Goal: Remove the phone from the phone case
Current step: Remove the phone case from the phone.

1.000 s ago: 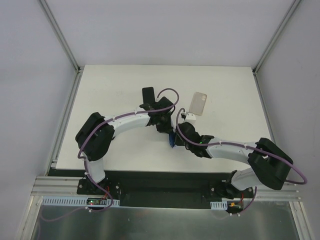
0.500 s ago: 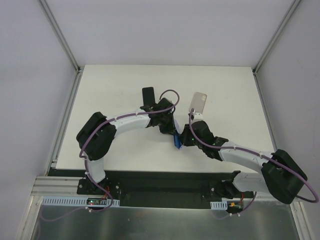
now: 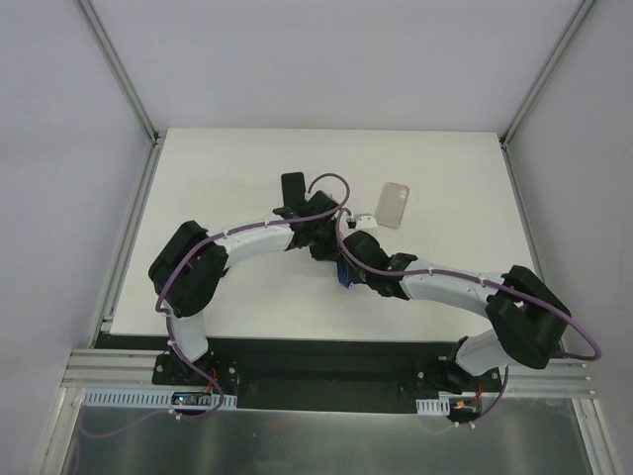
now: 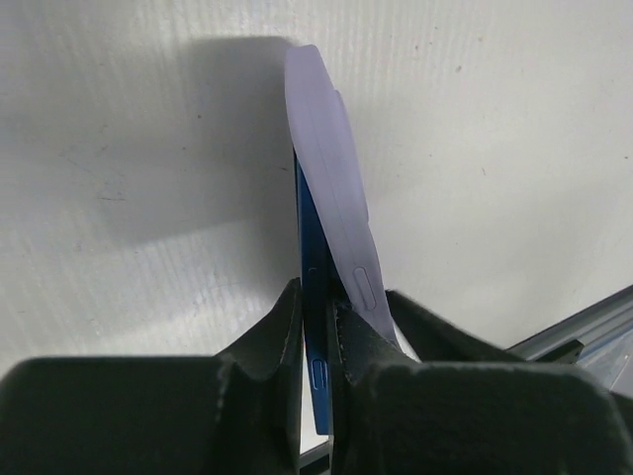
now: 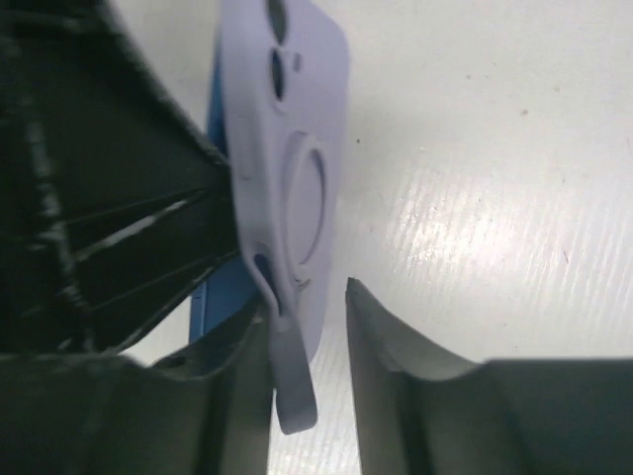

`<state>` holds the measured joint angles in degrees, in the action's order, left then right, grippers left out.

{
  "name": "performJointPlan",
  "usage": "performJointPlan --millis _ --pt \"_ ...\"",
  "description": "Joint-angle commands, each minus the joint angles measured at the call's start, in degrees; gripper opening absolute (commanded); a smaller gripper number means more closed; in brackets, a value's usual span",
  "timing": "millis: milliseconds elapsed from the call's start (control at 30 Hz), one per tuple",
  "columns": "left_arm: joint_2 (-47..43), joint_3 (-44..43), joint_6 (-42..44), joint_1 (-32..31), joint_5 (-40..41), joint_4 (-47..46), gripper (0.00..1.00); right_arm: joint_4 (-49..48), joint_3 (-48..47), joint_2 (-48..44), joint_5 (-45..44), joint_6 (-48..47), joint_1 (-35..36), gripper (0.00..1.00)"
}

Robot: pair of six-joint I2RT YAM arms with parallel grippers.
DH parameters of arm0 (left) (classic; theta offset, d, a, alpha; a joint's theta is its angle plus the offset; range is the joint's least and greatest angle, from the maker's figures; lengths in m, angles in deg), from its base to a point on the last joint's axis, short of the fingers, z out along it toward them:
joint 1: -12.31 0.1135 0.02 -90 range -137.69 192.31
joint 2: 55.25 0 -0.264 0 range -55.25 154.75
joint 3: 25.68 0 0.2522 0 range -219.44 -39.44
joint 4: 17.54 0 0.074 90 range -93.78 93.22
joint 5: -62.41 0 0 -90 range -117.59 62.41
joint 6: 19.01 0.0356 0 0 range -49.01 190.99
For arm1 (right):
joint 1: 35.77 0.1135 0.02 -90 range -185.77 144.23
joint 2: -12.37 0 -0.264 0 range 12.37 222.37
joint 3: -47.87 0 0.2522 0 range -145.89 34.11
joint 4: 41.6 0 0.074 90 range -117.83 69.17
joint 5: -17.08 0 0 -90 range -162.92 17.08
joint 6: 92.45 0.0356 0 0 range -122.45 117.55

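Note:
A blue phone (image 4: 309,247) stands on edge above the white table, partly inside a lilac case (image 4: 331,158). The case is peeled away from the phone on one side. My left gripper (image 4: 316,297) is shut on the phone's edge, one finger wedged between phone and case. In the top view the phone (image 3: 340,275) shows as a blue sliver between the two grippers. My right gripper (image 5: 307,297) is open around the case's lower edge (image 5: 292,129). The case rests against its left finger, with a gap to the right finger. The phone's blue (image 5: 223,297) shows behind the case.
A black phone (image 3: 293,186) lies flat behind the left wrist. A pale translucent case (image 3: 395,205) lies at the back right of the grippers. The white table (image 3: 218,168) has raised frame rails along its left and right sides.
The right arm swung out to the right half a second ago and has come back left, with its jaws now around the lilac case. The left arm has stayed holding the phone.

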<state>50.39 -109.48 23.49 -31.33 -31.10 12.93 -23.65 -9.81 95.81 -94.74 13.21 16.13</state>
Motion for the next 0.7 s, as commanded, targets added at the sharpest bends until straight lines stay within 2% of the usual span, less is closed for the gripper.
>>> performJointPlan --millis 0,200,333,433,600,667 --pt "1.5 5.4 10.9 6.5 22.0 28.4 0.0 21.9 0.0 2.9 -20.2 6.5 -2.8 0.37" --pt "0.7 4.0 11.1 6.0 21.3 28.8 0.0 27.9 -2.4 8.9 -20.2 13.5 -2.0 0.36" --pt "0.5 3.1 11.5 5.8 21.2 29.3 0.0 31.1 -5.9 14.0 -21.0 15.9 -0.8 0.21" --pt "-0.1 2.7 11.6 5.8 21.1 29.4 0.0 35.0 -8.7 18.6 -20.8 17.4 0.4 0.2" --pt "-0.5 2.6 11.7 5.8 21.5 29.6 0.0 29.6 -6.9 21.5 -15.7 17.8 0.2 0.2" --pt "-0.6 2.6 11.8 5.8 21.8 29.8 0.0 28.0 -6.4 22.6 -13.7 18.2 0.2 0.14"
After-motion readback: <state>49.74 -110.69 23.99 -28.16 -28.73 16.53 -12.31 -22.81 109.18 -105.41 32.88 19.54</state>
